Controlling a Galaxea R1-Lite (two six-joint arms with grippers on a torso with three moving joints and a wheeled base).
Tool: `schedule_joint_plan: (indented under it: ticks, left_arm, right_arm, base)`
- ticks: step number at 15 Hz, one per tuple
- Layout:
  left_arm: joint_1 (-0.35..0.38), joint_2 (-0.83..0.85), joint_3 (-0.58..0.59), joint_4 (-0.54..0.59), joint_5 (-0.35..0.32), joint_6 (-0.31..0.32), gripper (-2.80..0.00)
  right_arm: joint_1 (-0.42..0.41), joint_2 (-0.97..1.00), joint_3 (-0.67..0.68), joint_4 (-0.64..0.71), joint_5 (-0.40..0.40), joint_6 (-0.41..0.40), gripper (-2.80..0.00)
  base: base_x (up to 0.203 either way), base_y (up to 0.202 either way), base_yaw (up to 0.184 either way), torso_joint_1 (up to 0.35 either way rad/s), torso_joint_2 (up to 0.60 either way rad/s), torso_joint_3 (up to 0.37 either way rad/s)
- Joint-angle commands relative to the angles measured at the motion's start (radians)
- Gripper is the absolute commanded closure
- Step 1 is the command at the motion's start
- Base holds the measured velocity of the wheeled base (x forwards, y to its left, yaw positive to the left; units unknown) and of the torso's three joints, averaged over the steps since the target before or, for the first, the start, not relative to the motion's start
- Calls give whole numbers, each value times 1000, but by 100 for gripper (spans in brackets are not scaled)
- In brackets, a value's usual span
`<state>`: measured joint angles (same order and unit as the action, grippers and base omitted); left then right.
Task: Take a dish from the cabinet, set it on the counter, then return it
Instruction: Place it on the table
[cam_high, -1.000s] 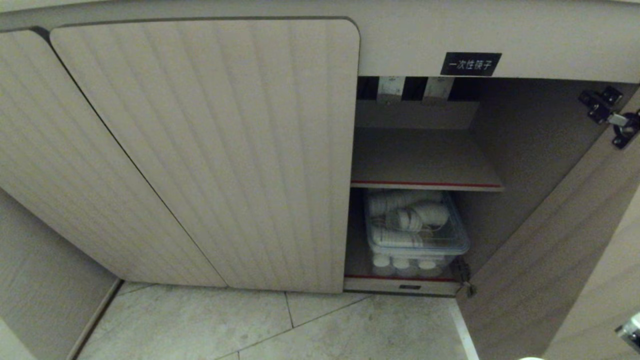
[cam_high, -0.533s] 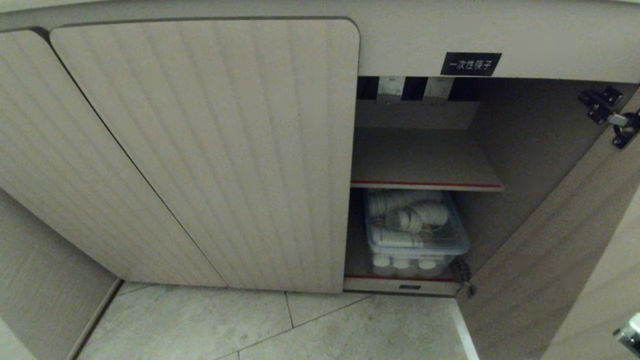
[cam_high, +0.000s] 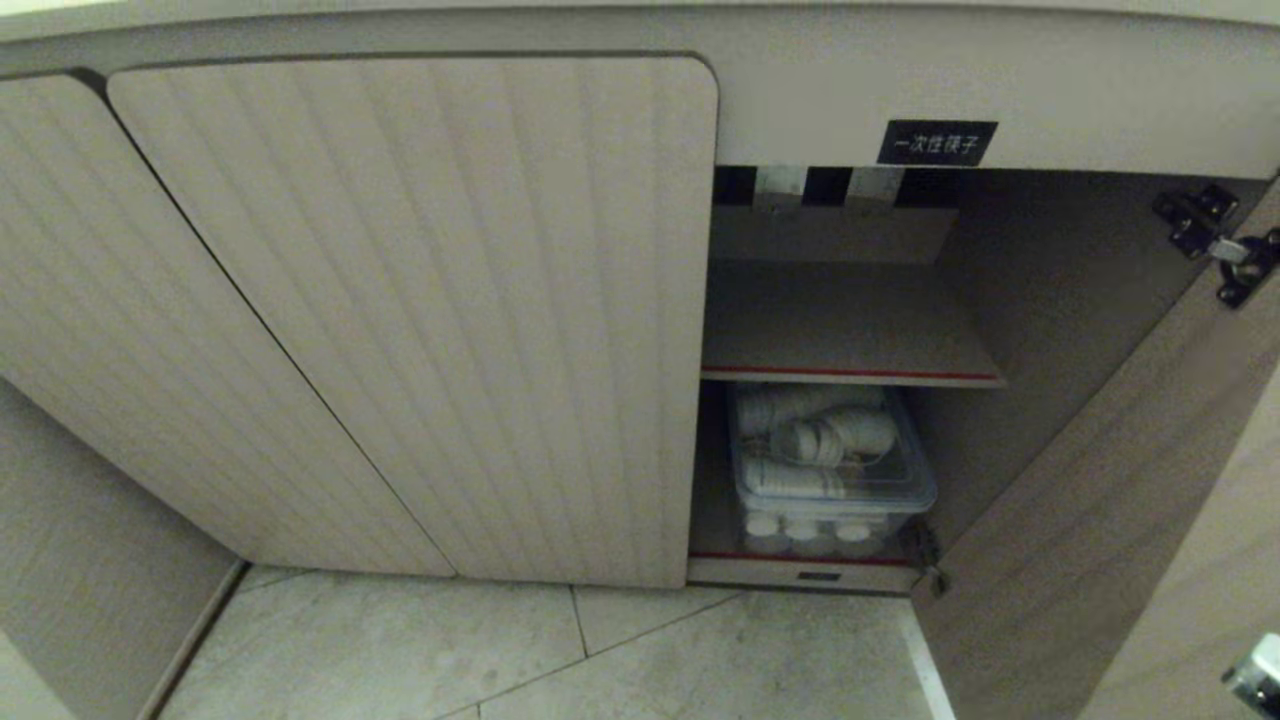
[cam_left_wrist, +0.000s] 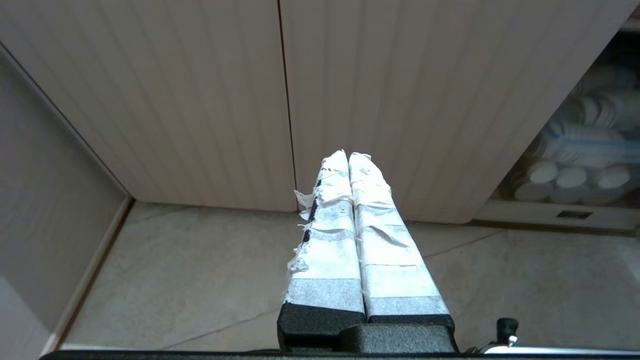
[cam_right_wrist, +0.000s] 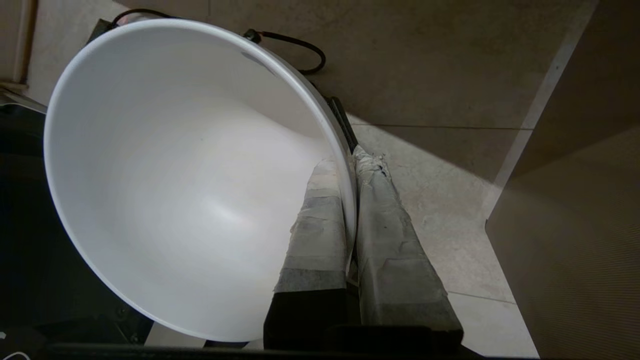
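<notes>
The dish, a plain white bowl, hangs tilted over the floor in the right wrist view. My right gripper is shut on its rim, one finger inside and one outside. The head view does not show the dish. The cabinet has its right door swung open beneath the black label. Its upper red-edged shelf is bare. My left gripper is shut on nothing and points at the closed ribbed doors. The counter's front edge shows along the top of the head view.
A clear plastic box of white paper cups fills the lower shelf. Grey floor tiles lie before the cabinet. A wall panel stands at the left. A black cable and the dark robot base sit behind the dish.
The whole head picture has shifted slightly downward, so the camera has moved. The sliver of white rim at its bottom edge a second ago is gone from view.
</notes>
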<state>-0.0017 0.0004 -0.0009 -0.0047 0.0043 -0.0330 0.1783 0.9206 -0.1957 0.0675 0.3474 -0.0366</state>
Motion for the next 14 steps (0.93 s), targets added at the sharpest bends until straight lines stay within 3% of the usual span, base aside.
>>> schedule_joint_plan:
  ticks: [1,14]
  left_arm:
    - [0,0,1,0,2,-1,0]
    - [0,0,0,0,1,-1,0]
  right_arm:
    - [1,1,-3,-1,2,-2,0]
    - [1,5,-5,0,4,-19,0]
  base:
    - [0,0,0,61,-219,-295]
    - [0,0,0,134,-448,-305]
